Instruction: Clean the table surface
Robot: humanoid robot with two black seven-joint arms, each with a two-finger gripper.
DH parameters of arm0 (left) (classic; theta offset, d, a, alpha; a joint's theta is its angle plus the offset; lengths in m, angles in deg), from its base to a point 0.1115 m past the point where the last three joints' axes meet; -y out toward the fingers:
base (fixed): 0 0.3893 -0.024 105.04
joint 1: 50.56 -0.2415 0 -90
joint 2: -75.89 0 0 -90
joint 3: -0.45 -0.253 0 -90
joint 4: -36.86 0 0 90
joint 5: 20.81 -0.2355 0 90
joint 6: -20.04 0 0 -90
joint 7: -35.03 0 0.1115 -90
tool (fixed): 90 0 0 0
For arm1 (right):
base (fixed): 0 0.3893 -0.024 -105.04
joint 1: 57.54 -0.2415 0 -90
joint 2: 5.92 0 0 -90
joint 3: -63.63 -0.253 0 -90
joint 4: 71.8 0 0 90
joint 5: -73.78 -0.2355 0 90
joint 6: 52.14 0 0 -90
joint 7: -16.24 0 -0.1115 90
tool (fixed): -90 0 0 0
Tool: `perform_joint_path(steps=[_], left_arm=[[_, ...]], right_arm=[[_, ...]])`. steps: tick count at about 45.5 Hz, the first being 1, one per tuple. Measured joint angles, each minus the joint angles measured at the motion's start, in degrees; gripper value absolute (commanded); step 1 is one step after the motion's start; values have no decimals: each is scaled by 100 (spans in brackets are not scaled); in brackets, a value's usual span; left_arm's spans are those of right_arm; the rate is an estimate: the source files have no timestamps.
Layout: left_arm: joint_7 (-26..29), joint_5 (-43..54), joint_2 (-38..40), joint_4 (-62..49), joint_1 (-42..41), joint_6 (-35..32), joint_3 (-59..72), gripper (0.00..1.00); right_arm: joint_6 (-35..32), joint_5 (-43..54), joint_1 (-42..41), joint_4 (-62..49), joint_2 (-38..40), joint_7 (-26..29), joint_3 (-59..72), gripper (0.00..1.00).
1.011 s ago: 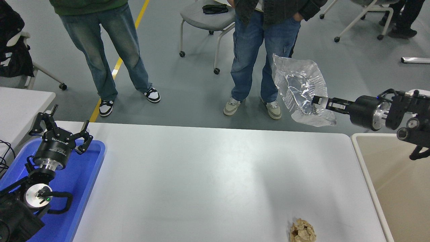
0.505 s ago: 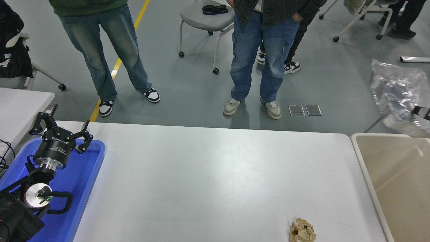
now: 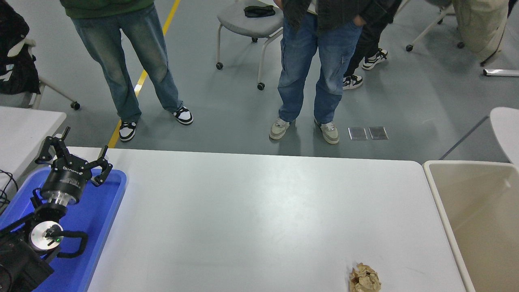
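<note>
The table surface (image 3: 251, 219) is a wide white tabletop filling the middle of the head view. A crumpled brown paper ball (image 3: 365, 278) lies on it near the front edge, toward the right. My left gripper (image 3: 75, 156) is parked at the lower left above a blue tray (image 3: 101, 211), its fingers spread open and holding nothing. My right arm and its gripper are out of view.
A beige plastic bin (image 3: 442, 211) stands against the table's right edge. A smaller white table (image 3: 24, 125) sits at the far left. Two people in jeans (image 3: 316, 61) stand beyond the far edge, with a wheeled chair (image 3: 247, 24) between them.
My right arm, shut on a clear plastic bag, swung right past the bin and left the frame. The bag is gone from view. The left arm has not moved.
</note>
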Motion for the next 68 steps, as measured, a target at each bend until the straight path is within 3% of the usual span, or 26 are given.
perform_joint_path(steps=[28, 48, 67, 68], left_arm=[[8, 0, -1, 0, -1, 0, 0, 100], [9, 0, -1, -1, -1, 0, 0, 100], [8, 0, -1, 0, -1, 0, 0, 100], [8, 0, 0, 0, -1, 0, 0, 100]], right_arm=[[289, -285, 1671, -1014, -1541, 396, -788, 0], [851, -336, 2097, -1084, -2127, 973, -927, 0], [1016, -371, 2212, -1104, -2249, 1121, -998, 0], [1018, -372, 2214, -1106, -2252, 1122, -999, 4]])
